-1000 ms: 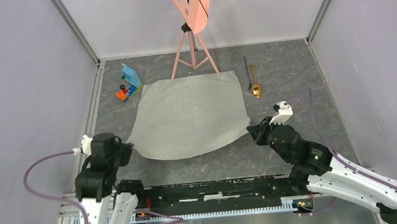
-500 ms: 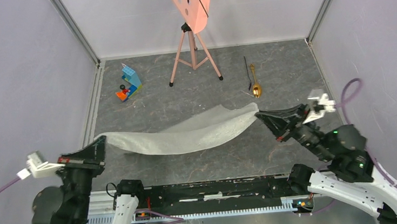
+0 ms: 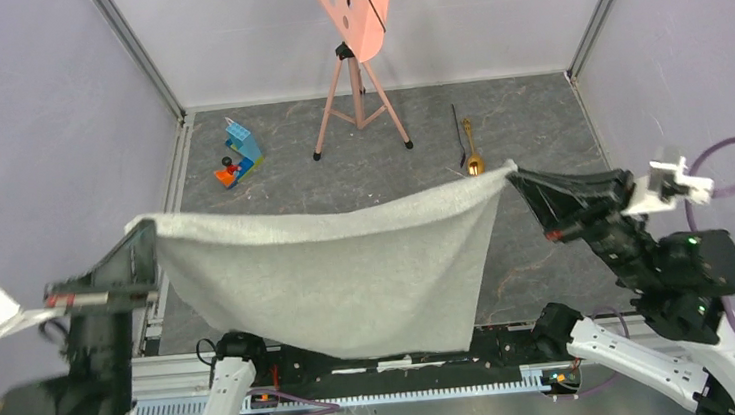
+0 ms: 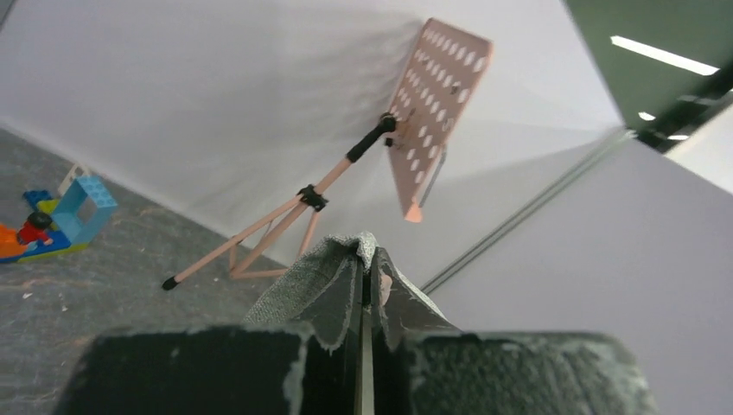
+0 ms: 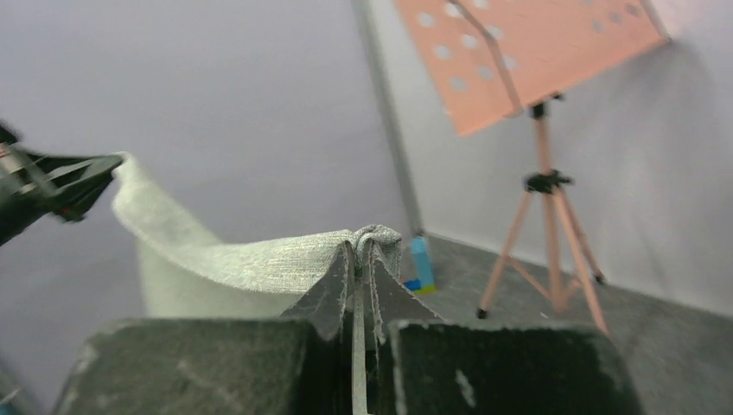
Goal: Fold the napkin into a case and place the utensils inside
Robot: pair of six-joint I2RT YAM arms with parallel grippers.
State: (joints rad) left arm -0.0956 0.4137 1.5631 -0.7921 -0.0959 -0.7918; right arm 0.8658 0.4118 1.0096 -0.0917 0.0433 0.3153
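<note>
Grey marbled tabletop (image 3: 536, 112) fills the floor of a booth closed in by pale lilac walls on the left, right and far sides, with a black rail along the near edge. Bare surface shows between the pink perforated board on its tripod (image 3: 357, 88) at the far wall and the napkin (image 3: 339, 270). The napkin hangs in the air as one unfolded sheet. Its long upper edge runs left to right with a slight sag in the middle, and its lower edge overlaps the near rail in the overhead view.

The left gripper (image 3: 149, 229) is clamped on the upper left corner. The right gripper (image 3: 515, 171) is clamped on the upper right corner, and both wrist views show cloth bunched between closed fingers. The gold spoon (image 3: 473, 154) and the thin black utensil (image 3: 457, 131) lie side by side, pointing toward the far wall, just beyond the right gripper's tip. Toy blocks (image 3: 238, 151) sit near the far left wall, well apart from the cloth
</note>
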